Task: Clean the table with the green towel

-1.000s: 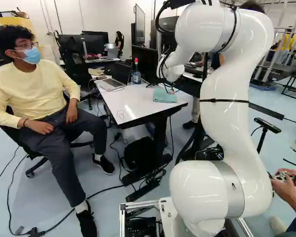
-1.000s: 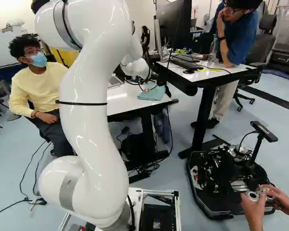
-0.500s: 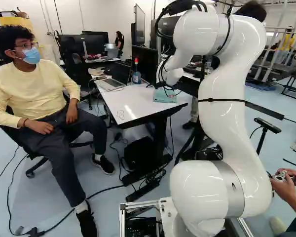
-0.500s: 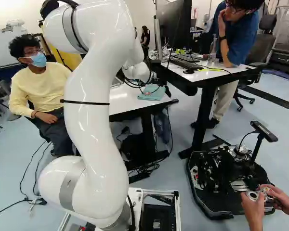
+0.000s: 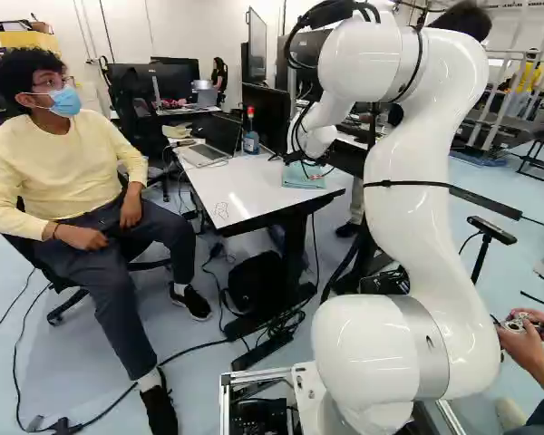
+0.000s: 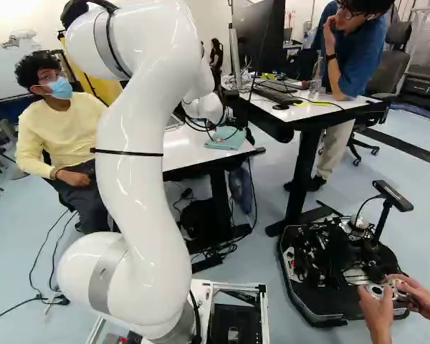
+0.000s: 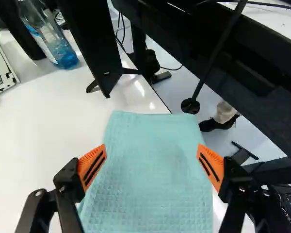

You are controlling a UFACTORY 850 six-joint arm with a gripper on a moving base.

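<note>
The tool [image 7: 151, 149] is being poised released over the green towel [image 7: 153, 138], with its orange pads [image 7: 88, 164] standing wide apart and nothing being gripped, while the towel is being carried by the bench [image 7: 43, 136] close to its edge. A pick-up is apparently being prepared, and a sound grasp is being best served by a slow, level descent centred on the towel, with the pads being brought together only at light contact, so that a thick fold is being gathered without the bench being scraped.
</note>
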